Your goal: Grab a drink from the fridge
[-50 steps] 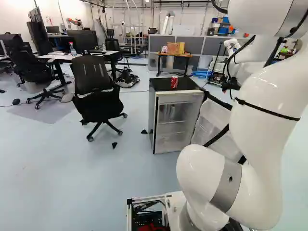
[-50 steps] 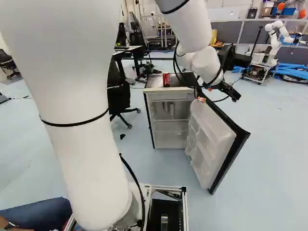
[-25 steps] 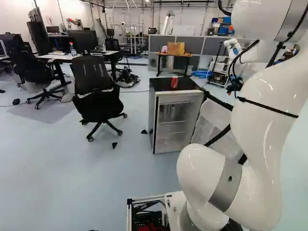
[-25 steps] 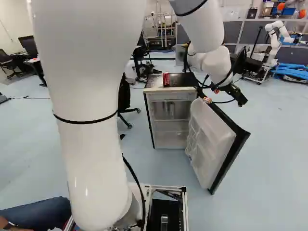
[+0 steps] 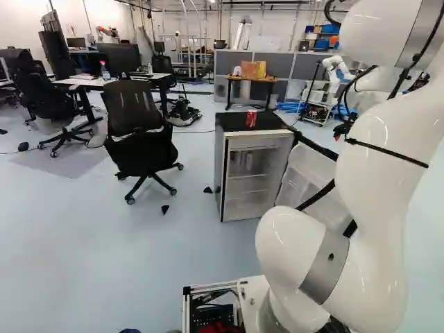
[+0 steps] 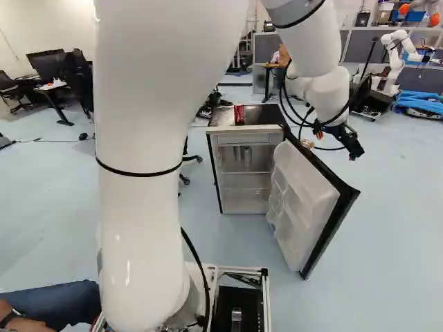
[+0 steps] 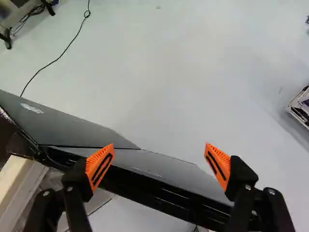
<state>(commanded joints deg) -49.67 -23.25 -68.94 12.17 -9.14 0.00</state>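
Claw: the robot's black two-fingered gripper (image 6: 353, 149) hangs to the right of the fridge, above its door; its orange ridged pads (image 7: 100, 166) stand wide apart with nothing clamped between them
Arm: thick, glossy white, black-banded arm (image 6: 138, 207), reaching out over the right side
Drinks: a red metal can (image 6: 239, 113) stands upright on the fridge top, left of its middle; pale upright containers (image 5: 240, 161) stand inside, too small to identify
Fridge: small, boxy, grey-sided, with a black top and cream front rim (image 5: 260, 135)
Door: black-edged, with a pale moulded inner side (image 6: 301, 197), swung wide to the near right; its edge runs below the claw in the wrist view
Chair: black mesh office chair (image 5: 132, 111), left of the fridge
Far right: another robot (image 6: 394, 66), white and jointed
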